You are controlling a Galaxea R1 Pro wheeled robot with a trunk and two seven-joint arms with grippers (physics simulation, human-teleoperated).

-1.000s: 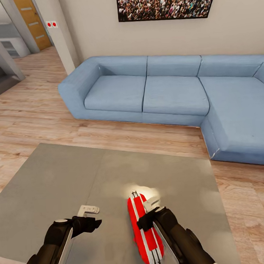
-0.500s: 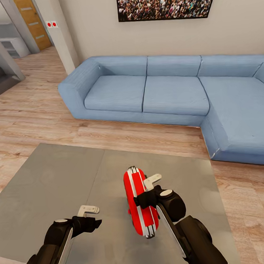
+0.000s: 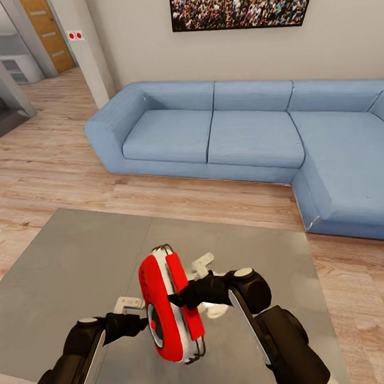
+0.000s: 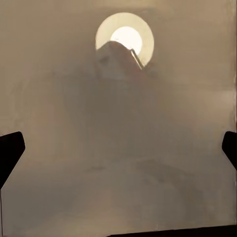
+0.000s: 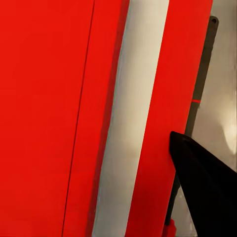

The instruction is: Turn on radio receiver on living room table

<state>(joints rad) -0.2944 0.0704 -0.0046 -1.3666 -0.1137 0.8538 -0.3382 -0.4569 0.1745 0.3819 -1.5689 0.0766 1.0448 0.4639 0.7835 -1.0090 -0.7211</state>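
Head view, left to right. Left gripper (image 3: 129,312) hovers low over the table (image 3: 76,264), fingers spread wide with nothing between them; left wrist view shows a round lamp reflection (image 4: 125,39) in the glossy top. Radio receiver (image 3: 166,306) is lifted clear of the table, on edge, dial face toward the left gripper. Right gripper (image 3: 186,299) clamps it. Behind: blue sofa (image 3: 251,141), crowd picture (image 3: 240,3). No legible writing.
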